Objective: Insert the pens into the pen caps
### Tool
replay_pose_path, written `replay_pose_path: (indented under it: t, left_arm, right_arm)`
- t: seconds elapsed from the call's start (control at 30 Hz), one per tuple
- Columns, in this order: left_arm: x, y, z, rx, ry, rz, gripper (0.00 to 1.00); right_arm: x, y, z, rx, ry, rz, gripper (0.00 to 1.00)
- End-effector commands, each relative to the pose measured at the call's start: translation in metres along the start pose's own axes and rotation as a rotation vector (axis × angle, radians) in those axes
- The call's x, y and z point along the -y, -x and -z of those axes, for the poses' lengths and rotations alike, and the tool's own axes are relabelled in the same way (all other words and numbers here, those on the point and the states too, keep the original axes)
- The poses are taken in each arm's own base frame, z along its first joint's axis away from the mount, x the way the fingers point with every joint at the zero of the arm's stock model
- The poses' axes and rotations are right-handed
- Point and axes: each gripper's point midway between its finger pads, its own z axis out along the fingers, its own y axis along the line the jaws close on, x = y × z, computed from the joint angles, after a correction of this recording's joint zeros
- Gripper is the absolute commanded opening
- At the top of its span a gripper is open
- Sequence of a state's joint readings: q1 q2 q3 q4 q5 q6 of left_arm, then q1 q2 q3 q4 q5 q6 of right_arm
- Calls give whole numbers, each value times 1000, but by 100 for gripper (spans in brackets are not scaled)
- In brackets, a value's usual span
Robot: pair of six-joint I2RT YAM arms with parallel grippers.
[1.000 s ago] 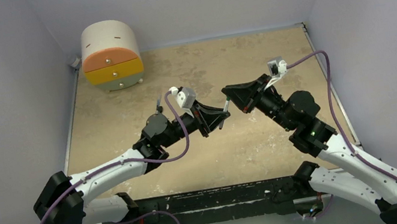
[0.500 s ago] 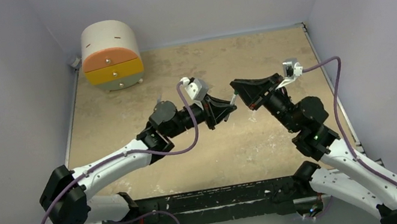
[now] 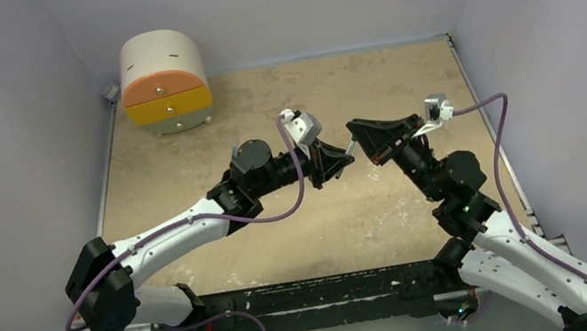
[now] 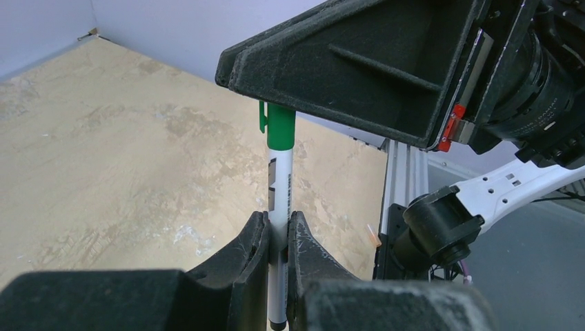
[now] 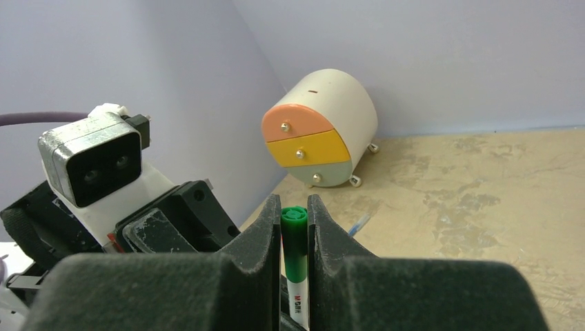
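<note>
My left gripper (image 3: 340,158) is shut on a pen (image 4: 279,196) with a pale silver-white barrel, held mid-air over the table's middle. The pen's far end sits in the green cap (image 4: 280,127). My right gripper (image 3: 356,137) is shut on that green cap (image 5: 294,234), and the pen's barrel (image 5: 298,307) shows below it. In the left wrist view my left gripper (image 4: 277,221) clamps the barrel's lower part. In the right wrist view my right gripper (image 5: 295,205) flanks the cap. The two grippers face each other, almost touching. The black cap is not in view.
A round drawer unit (image 3: 163,81) with orange, yellow and grey fronts stands at the back left. Another thin pen (image 5: 359,224) lies on the table towards it, just behind my left arm (image 3: 233,151). A small pale piece (image 4: 372,235) lies near the table's front edge.
Both grippers have moved right and a little towards the back. The left one has closed the gap, so the pen's end now sits in the green cap.
</note>
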State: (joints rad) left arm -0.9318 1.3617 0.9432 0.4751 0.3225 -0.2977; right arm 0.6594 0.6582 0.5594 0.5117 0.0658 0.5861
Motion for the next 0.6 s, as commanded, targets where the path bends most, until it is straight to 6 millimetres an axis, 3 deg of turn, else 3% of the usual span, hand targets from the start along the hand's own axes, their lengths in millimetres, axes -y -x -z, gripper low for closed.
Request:
replay_pose_path:
  t: [0.0, 0.33, 0.57]
  left_arm:
    - [18, 152, 4, 436, -5, -177, 0]
    - [14, 167, 8, 464, 34, -243, 0]
    - [15, 176, 18, 467, 59, -367, 0]
  right_arm:
    - [-8, -95, 29, -375, 86, -94, 0]
    - [-13, -107, 32, -428, 128, -106, 0]
    - [-11, -135, 36, -581, 118, -122, 0]
